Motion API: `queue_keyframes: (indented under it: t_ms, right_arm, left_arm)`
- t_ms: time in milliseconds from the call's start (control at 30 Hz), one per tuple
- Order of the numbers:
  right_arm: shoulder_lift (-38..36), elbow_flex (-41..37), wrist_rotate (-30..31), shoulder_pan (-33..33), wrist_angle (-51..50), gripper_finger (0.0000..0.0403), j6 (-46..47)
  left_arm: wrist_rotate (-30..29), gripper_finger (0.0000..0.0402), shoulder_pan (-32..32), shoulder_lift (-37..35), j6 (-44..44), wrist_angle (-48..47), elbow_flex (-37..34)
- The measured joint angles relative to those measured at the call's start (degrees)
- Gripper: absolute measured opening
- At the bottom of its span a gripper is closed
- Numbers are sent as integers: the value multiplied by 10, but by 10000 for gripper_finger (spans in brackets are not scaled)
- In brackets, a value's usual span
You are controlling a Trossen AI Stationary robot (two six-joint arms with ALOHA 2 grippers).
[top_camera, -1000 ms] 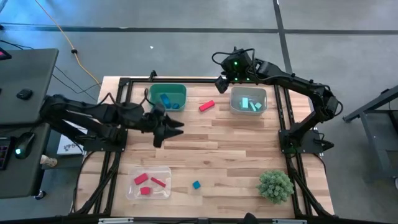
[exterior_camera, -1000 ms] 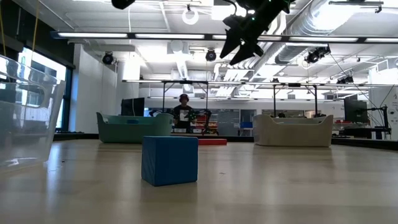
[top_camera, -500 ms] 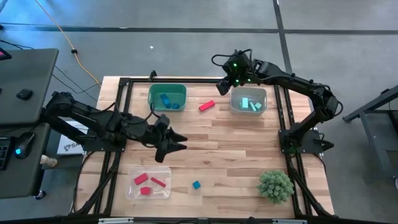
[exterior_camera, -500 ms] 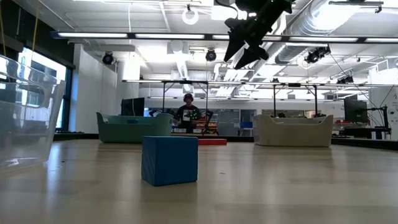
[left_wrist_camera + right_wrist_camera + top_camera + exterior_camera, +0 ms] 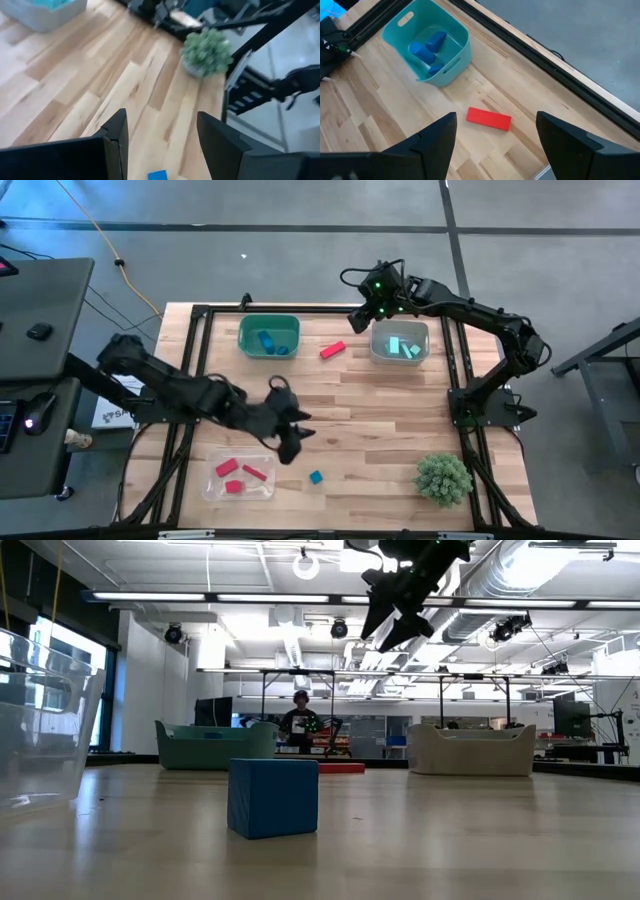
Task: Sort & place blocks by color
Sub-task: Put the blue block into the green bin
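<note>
A small blue cube sits alone on the wood near the table's near edge; it also shows as the blue cube and the blue cube. My left gripper hovers open just up-table and left of it, fingers pointing toward it. A red bar lies flat between the two far bins. My right gripper hangs open high above that red bar, by the grey bin's far-left corner.
A teal bin at the far left holds blue blocks. A grey bin at the far right holds light teal blocks. A clear bin at the near left holds red blocks. A spiky green plant ball sits at the near right corner.
My left gripper has swept from beside the teal bin toward the table's near edge and somewhat right, closing on the blue cube. The blocks and bins have stayed put.
</note>
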Motion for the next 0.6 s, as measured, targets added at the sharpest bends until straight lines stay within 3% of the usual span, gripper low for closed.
queue_keyframes:
  t_ms: [333,600]
  right_arm:
    - [0,0,0,0,-9,264,-10]
    - [0,0,0,0,-9,264,-11]
  left_arm:
    - [-17,156,-20,124,-55,-12,0]
    - [7,156,-29,190,-107,-20,0]
